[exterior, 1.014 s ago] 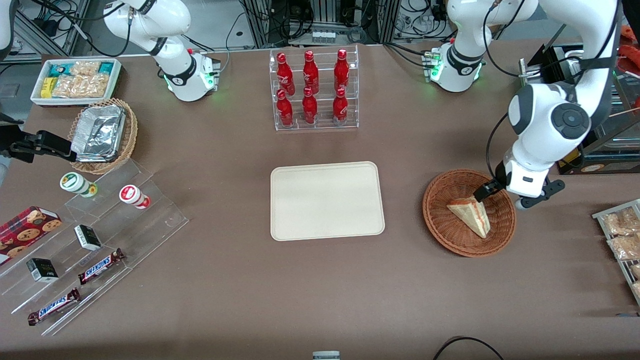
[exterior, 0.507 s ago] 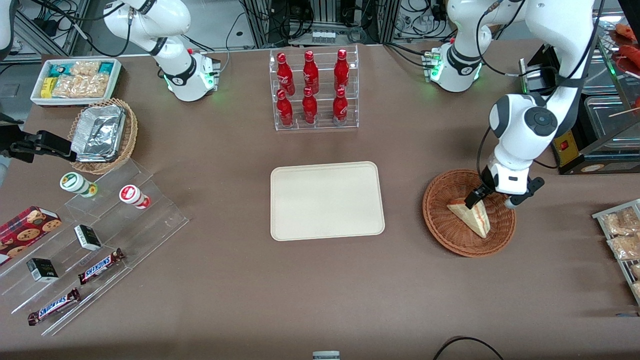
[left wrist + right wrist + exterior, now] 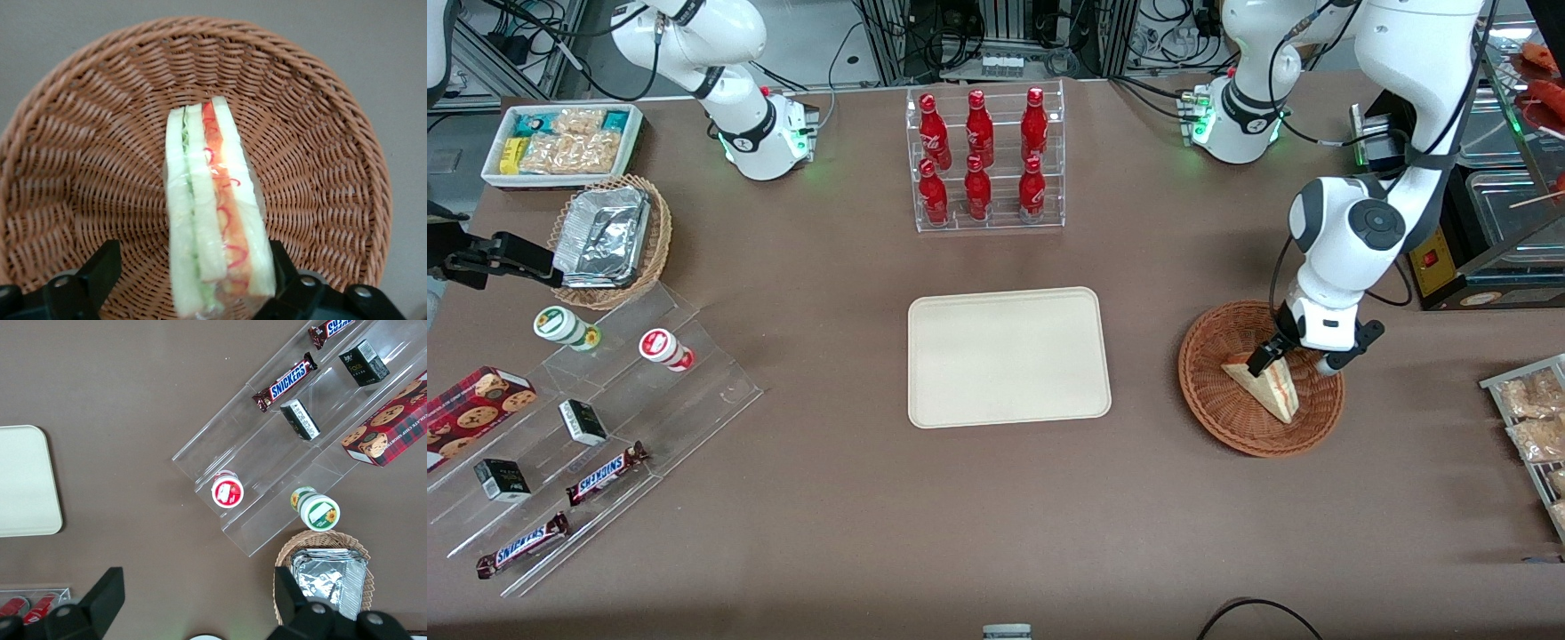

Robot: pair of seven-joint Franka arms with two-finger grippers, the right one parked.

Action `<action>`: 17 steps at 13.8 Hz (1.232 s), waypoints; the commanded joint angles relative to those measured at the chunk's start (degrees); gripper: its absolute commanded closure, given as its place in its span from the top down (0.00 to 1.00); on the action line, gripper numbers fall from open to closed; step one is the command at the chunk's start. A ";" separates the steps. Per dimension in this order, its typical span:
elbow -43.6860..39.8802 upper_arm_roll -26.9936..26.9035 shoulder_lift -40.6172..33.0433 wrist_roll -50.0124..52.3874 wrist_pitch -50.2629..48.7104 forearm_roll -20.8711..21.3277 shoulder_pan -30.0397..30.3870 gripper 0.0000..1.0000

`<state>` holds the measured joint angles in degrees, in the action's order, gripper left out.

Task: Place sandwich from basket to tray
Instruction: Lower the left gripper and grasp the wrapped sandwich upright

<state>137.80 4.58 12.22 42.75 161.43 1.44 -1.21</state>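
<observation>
The sandwich [image 3: 1267, 385] lies in the basket [image 3: 1227, 422] near the tabletop's working-arm end, the pincer [image 3: 193, 283] spread wide astride its upper end, not yet pinching; grasp step in hand, judged next to call for closing, lifting, carrying to the tray [image 3: 1008, 356].

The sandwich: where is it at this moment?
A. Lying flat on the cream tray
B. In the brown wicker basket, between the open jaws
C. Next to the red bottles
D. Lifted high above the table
B. The sandwich sits in the basket, with the gripper lowered over it, jaws open on either side; the tray holds nothing.
</observation>
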 commanded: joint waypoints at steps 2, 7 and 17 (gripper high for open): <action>-0.60 0.17 1.05 1.29 1.52 0.93 -0.20 0.00; -1.57 0.43 -0.96 0.76 -1.02 1.10 -0.20 0.00; -37.76 0.52 0.33 1.02 -52.43 2.42 -12.57 0.00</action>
<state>107.22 5.50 7.56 42.83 113.23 3.25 -10.13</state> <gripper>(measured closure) 0.824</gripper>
